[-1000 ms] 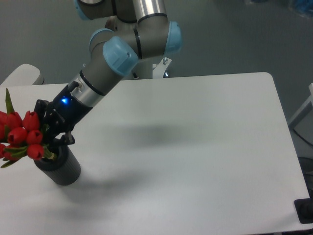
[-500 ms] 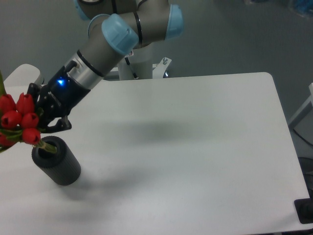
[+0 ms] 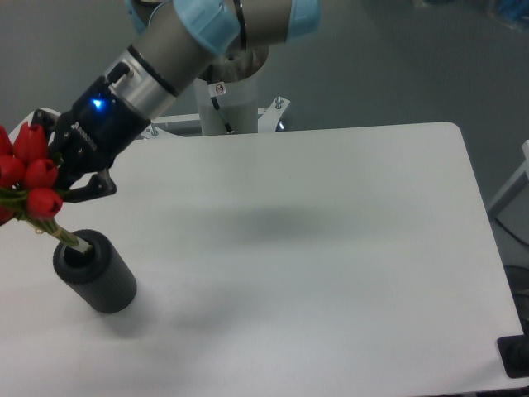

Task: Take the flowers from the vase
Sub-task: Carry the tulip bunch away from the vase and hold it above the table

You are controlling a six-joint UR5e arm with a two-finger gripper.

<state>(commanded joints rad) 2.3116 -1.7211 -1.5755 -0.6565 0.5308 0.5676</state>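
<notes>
Camera view: the flowers (image 3: 25, 178), a bunch of red tulip buds, sit at the far left edge of the frame, partly cut off, raised above the vase (image 3: 95, 271) with only the pale stem ends reaching down to its round hole. The hand (image 3: 62, 194) is closed around the bunch just under the buds, its dark fingers (image 3: 89, 188) on the far side. The dark grey vase stands on the white table (image 3: 314, 248) near the left front corner, directly under the stems. The arm (image 3: 157, 66) slants up and right from the hand, a blue light on its wrist, toward the white mounting post (image 3: 227, 99) behind the table's far edge. A soft shadow lies mid-table.
</notes>
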